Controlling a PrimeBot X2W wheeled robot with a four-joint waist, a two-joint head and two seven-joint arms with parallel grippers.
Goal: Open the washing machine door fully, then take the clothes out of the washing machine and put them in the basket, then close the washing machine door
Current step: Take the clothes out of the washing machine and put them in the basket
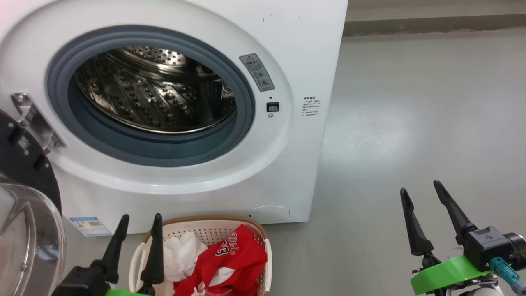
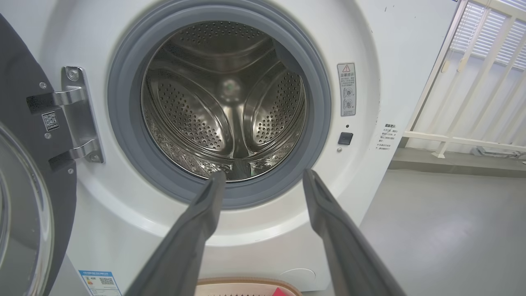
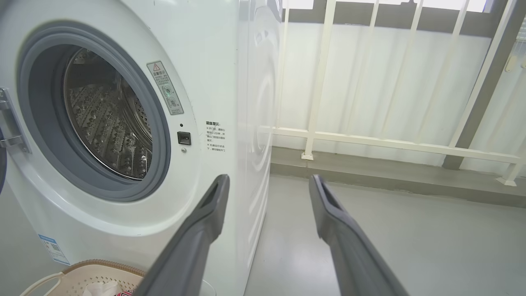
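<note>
left gripper (image 1: 141,215): fingers apart | right gripper (image 1: 420,186): fingers apart | black-rimmed round glass door (image 1: 20,164): swung open | red-and-white clothes (image 1: 234,255): in cream perforated plastic basket (image 1: 213,219)

Shiny perforated steel drum (image 2: 193,119), matt grey rubber ring (image 1: 164,153), smooth white washing machine (image 1: 304,49), plastic basket (image 1: 213,232), soft cloth clothes (image 1: 236,259).

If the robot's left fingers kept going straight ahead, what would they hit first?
Probably the big white washing machine: the left gripper aims at the lower lip of its grey rubber ring, or just over it into the perforated steel drum. Depth is unclear.
</note>
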